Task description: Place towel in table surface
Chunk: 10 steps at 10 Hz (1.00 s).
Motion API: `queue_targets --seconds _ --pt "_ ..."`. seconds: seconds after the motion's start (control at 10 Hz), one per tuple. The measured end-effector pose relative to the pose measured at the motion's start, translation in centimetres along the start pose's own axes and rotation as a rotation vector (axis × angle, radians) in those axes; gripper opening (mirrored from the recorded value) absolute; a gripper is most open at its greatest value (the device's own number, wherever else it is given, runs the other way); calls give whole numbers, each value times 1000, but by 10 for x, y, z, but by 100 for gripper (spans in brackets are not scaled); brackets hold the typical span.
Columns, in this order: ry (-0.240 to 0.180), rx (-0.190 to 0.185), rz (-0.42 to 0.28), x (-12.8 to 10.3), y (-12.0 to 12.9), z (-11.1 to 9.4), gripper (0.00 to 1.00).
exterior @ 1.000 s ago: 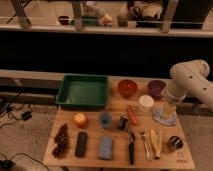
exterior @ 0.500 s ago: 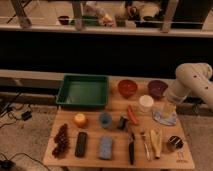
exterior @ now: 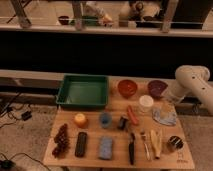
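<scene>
Since the task turns on the towel [exterior: 164, 116], its place is given first: it is seen as a crumpled grey-blue heap on the wooden table [exterior: 90, 131], near the right edge, just right of the white cup [exterior: 146, 103] and in front of the purple bowl [exterior: 156, 88]. The gripper [exterior: 167, 101] is carried at the end of the single white arm [exterior: 192, 81], which reaches in from the right. The gripper is placed just above and behind the towel, so the cloth lies directly below it and slightly toward the camera. Whether the gripper is clenched on the cloth or released cannot be told. No clear long axis is shown by the heap (it looks a little wider across than deep). The towel is judged to be resting on the surface already, and the coming move is thought to be a further lowering of the gripper toward the cloth. As for containers, the green tray [exterior: 82, 92] at the back left is seen empty, and nothing can be made out inside the orange bowl [exterior: 127, 88] or the purple bowl.
</scene>
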Motion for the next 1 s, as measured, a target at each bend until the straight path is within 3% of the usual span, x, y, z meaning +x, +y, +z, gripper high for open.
queue_targets --seconds 0.2,0.4,1.0 --pt "14 -2 -17 3 -13 16 80" --pt "46 -11 -4 21 -19 27 80" --pt "123 -62 145 73 -14 53 80"
